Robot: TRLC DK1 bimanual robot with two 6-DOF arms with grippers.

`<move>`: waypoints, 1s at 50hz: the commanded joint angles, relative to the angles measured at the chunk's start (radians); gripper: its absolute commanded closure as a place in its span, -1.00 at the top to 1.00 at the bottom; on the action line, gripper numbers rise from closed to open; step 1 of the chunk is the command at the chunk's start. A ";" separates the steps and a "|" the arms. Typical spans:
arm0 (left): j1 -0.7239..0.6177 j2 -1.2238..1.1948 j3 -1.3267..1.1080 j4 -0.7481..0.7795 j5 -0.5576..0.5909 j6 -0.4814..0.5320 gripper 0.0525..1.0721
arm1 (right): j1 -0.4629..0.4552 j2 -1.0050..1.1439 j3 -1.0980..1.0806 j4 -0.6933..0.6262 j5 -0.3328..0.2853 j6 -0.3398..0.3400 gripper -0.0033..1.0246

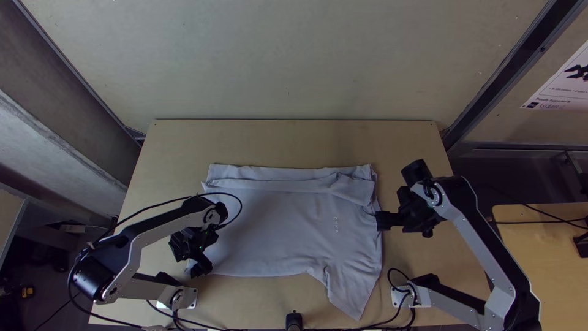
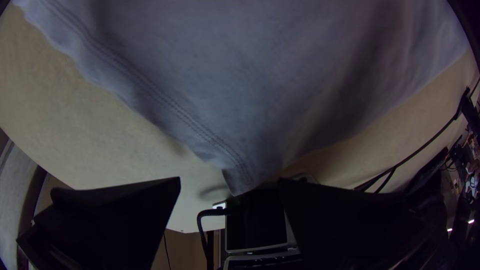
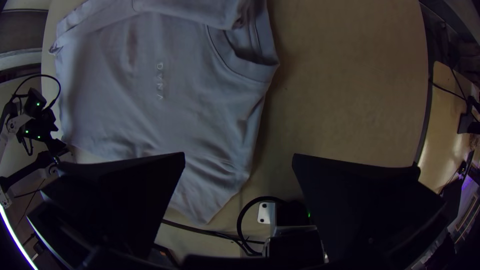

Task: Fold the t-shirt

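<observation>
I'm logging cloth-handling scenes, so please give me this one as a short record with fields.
item: pale t-shirt on wooden table
orientation: collar toward the right
far side: folded inward as a strip, one sleeve lying on the body
near side: not folded in; other sleeve points toward the near edge
left gripper: at the near left hem corner, fingers apart
right gripper: by the shirt's right edge, fingers apart
status: partly folded

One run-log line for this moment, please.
t-shirt: far side folded over | near-right sleeve: sticking out | left pincer: open, near-left corner | right pincer: open, right edge
</observation>
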 commanded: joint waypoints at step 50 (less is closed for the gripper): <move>0.013 0.015 0.024 0.064 0.095 -0.011 -0.95 | 0.393 0.109 -0.373 -0.009 -0.189 0.168 0.89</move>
